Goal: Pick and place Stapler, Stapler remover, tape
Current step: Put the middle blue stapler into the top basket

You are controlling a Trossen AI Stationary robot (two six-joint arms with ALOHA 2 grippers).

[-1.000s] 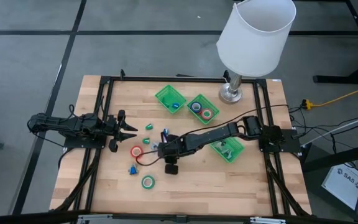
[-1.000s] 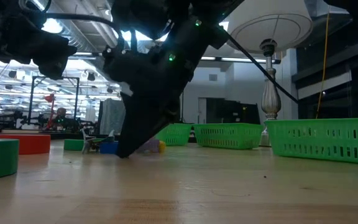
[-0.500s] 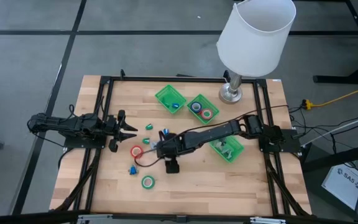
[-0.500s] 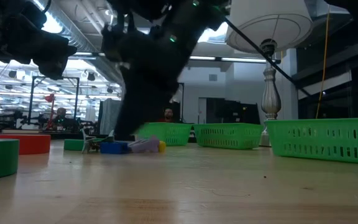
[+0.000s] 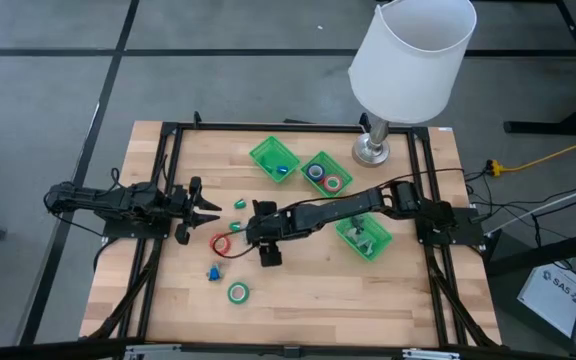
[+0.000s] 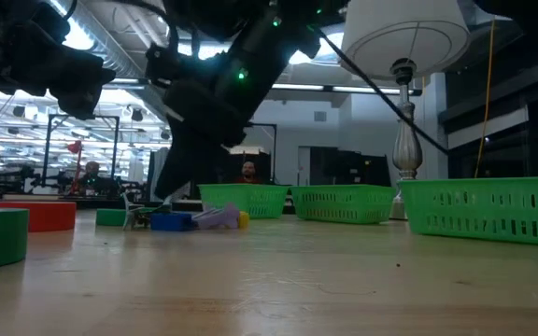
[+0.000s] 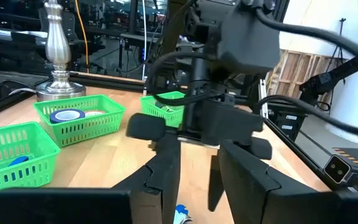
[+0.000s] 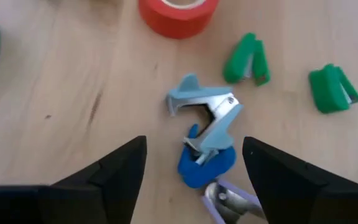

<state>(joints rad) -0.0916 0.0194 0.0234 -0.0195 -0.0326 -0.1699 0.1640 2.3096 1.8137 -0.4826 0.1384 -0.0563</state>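
- The right gripper [image 8: 194,168] hangs low over the table with its fingers spread wide and empty, straddling a pale blue staple remover [image 8: 204,115] that lies flat on the wood; the spread probably serves to bracket the cluster before a pick.
- Touching that staple remover on its gripper side are a darker blue piece [image 8: 207,163] and a lilac-handled piece [image 8: 225,199], so the cluster is a tangle, and a grasp on one piece could drag the others.
- Beyond the staple remover, away from the gripper, sits a red tape roll [image 8: 178,11]; two small green staplers [image 8: 246,59] [image 8: 332,88] lie off to one side of it, apart from it and from each other.
- In the overhead view the right arm reaches across the table to a spot just beside the red tape roll [image 5: 221,243], with a green tape roll [image 5: 238,293] and a small blue item [image 5: 213,272] nearer the front edge.
- Three green baskets [image 5: 274,158] [image 5: 326,173] [image 5: 364,238] stand behind and to the lamp side of the cluster, the likely drop places; the middle one already holds tape rolls.
- The left gripper [image 5: 208,208] waits at its own side, close to the red roll; its fingers [image 7: 160,171] stand partly apart and hold nothing.
- Compared with a second ago, the right gripper's jaws have opened from a narrow set, and the arm has shifted toward the baskets and lifted a little; the cluster now lies exposed.
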